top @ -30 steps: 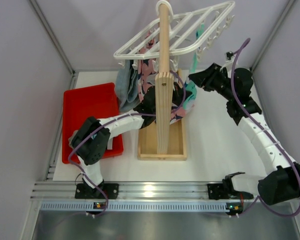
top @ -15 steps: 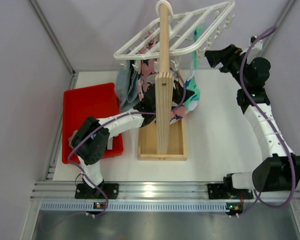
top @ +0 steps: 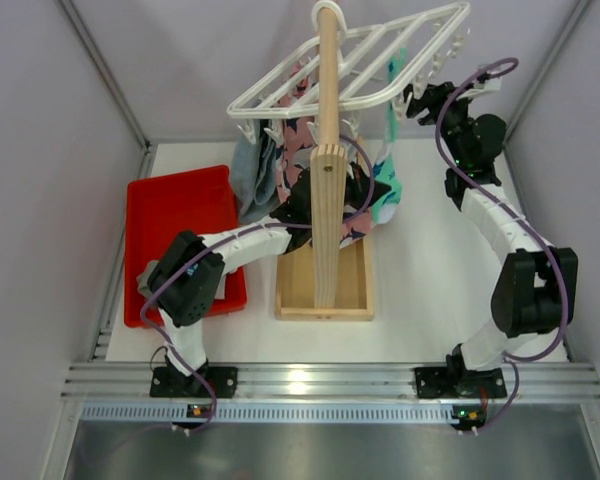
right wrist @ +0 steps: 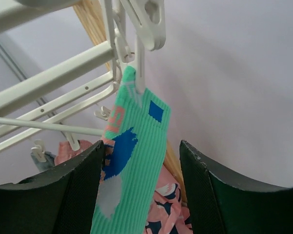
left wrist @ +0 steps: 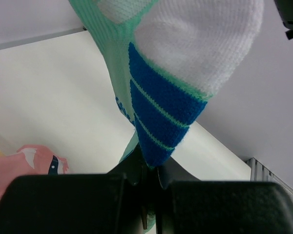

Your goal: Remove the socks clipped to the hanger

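Observation:
The white grid hanger (top: 355, 62) hangs on the wooden post (top: 327, 150). A teal-green sock (right wrist: 132, 180) with blue patches hangs from a white clip (right wrist: 136, 73) at the hanger's right side; it also shows in the top view (top: 388, 125). My right gripper (right wrist: 141, 190) is open, its fingertips just short of the sock's upper part, just below the clip. My left gripper (left wrist: 154, 168) is shut on the sock's blue-striped toe end (left wrist: 158, 117), low beside the post. A grey sock (top: 250, 170) hangs at the left.
A large pink cloth with navy print (top: 305, 150) hangs behind the post. A red tray (top: 170, 215) lies at the left. The post's wooden box base (top: 322, 285) sits mid-table. The enclosure's back wall is close behind the hanger.
My right arm has swung up and toward the back wall from beside the hanger's right edge to the hanging teal sock, so its open fingers are now just short of it. The left arm has not moved.

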Controlling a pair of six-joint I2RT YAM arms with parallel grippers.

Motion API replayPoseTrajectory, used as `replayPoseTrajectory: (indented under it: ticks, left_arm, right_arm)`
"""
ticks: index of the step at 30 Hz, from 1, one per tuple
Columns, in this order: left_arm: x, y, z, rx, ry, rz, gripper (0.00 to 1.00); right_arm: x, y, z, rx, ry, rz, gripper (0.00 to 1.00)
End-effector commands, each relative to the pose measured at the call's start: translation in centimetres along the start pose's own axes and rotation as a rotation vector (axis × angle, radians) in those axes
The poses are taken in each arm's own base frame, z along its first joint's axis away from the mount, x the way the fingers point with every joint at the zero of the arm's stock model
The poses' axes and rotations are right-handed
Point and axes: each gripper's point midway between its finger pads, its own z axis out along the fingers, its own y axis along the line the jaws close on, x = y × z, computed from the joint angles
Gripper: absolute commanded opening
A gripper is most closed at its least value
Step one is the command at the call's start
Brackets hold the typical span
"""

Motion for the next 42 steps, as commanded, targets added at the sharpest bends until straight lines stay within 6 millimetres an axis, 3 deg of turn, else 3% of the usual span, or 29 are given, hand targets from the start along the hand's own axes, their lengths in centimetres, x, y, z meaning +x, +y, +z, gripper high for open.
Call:
replayPoseTrajectory:
  ticks: [1,9,22,42]
  left_arm:
    - [-1.4,-1.0,0.4,0.041,-0.041,0.038,0.0]
    - [-0.9,0.2,0.9,0.011,-0.039,0.07,0.0]
    - [-0.8,0.4,1.3,0.008,-0.034,0.064,0.0]
    - [-0.6,0.3,1.3,0.015,-0.027,0.066,0.0]
  right_arm:
    - [-3.7,2.8,2.1,-0.082,-0.15,-0.074,0.59]
    - [-4.1,3.8,3.6,-0.079,-0.23,-0.072,0.52]
    - [-5.7,3.7,4.8,-0.03,-0.283,-0.099,0.52]
    - [-4.5,3.7,8.2,0.027,-0.294,-0.142,0.5]
